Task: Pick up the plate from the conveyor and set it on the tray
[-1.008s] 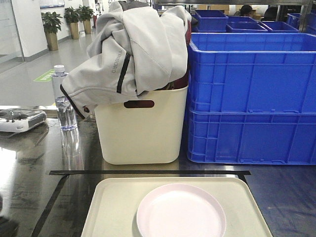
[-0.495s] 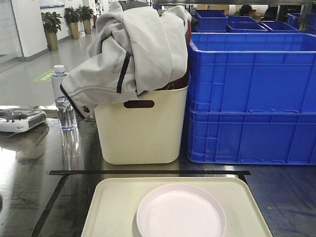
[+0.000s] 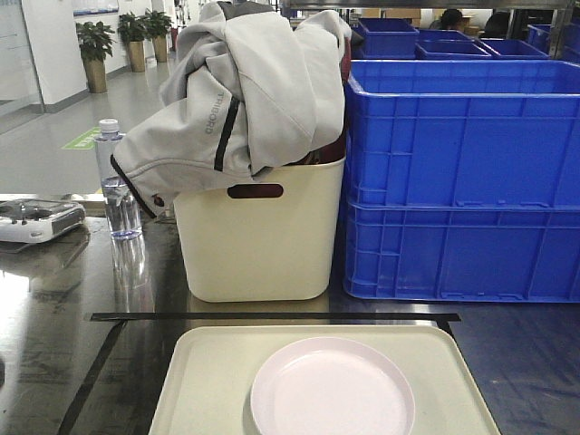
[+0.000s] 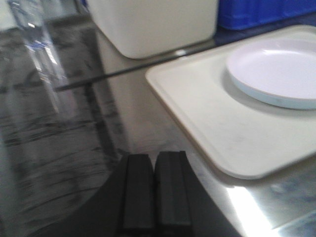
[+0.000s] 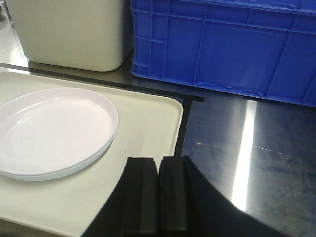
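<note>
Both pincers, left gripper (image 4: 154,190) and right gripper (image 5: 158,192), are sitting pressed together and empty while the plate (image 3: 332,387) is lying on the tray (image 3: 204,381) at lower centre, so placing looks finished.

Worktop and what rests on it

The shiny dark metal worktop (image 3: 54,344) carries a cream tray (image 3: 208,381) at the near edge (a pale plate (image 3: 332,388) lies inside it, toward the right). A strip of black tape (image 3: 272,316) runs across the surface just behind the tray. Beyond the tape stand a tall cream bin (image 3: 261,240) and, just beside it on the right, stacked blue crates (image 3: 462,181). Left of the bin stands a clear water bottle (image 3: 118,186), with a white device (image 3: 36,219) at the far left edge.
</note>
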Robot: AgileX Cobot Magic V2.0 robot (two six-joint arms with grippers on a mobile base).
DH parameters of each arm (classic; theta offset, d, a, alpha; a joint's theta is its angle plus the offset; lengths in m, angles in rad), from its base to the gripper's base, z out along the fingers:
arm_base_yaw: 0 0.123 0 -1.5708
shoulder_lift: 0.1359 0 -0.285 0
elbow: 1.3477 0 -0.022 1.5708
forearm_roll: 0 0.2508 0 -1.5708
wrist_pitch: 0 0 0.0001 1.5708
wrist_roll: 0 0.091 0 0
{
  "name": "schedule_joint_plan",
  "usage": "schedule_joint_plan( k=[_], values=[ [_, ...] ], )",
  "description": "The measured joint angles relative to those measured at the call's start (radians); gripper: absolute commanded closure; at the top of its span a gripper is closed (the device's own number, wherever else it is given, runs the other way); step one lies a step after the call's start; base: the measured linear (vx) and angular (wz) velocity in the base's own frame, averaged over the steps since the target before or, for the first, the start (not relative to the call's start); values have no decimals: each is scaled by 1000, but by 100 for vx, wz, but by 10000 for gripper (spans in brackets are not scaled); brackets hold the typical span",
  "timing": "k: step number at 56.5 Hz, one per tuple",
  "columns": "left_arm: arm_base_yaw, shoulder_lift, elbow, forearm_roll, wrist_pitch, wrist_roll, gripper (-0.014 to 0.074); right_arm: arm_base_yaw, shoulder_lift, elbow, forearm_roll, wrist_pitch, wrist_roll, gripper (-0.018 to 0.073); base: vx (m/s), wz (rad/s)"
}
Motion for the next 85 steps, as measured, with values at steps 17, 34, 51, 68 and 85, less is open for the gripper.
schedule_joint_plan(
  k=[17, 34, 51, 68, 85],
  values=[
    [176, -342, 283, -7, -104, -13, 594, 0, 0, 0, -1, 0, 1, 571, 0, 0],
    [183, -355, 286, -4, -122, -14, 594, 0, 0, 0, -1, 0, 1, 571, 0, 0],
    [183, -355, 286, -4, -122, -14, 594, 0, 0, 0, -1, 0, 1, 571, 0, 0],
    [183, -355, 286, -4, -122, -14, 594, 0, 0, 1, 51, 0, -27, 571, 0, 0],
    [183, -355, 286, -4, -122, -14, 594, -116, -134, 314, 314, -285, -287, 571, 0, 0]
  ],
)
